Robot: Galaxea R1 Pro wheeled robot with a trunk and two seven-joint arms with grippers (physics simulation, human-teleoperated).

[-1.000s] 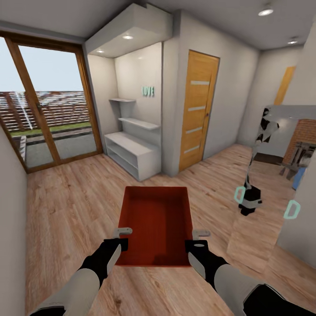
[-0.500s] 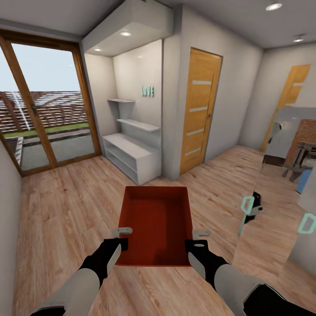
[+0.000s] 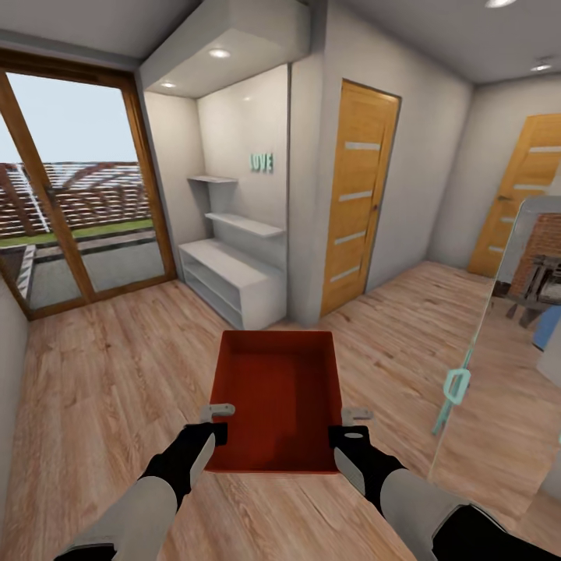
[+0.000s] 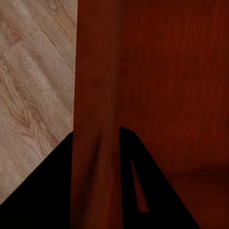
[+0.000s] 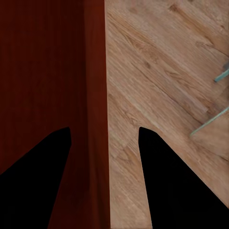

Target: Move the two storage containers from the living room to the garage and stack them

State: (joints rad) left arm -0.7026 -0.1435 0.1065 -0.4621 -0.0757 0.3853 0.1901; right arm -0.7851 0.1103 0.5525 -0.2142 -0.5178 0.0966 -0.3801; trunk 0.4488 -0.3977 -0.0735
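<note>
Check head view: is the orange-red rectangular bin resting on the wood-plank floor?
No, the orange-red rectangular bin is held above the wood-plank floor, with the left tool and right tool clamping its side walls.

We have turned right: the glass doors [image 3: 74,187] slid left in our view, and a second wooden door [image 3: 523,195] came further into view.

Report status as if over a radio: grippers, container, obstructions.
Left gripper and right gripper each shut on a side wall of the storage container. Container held level above wood floor. Glass panel close at right.
</note>
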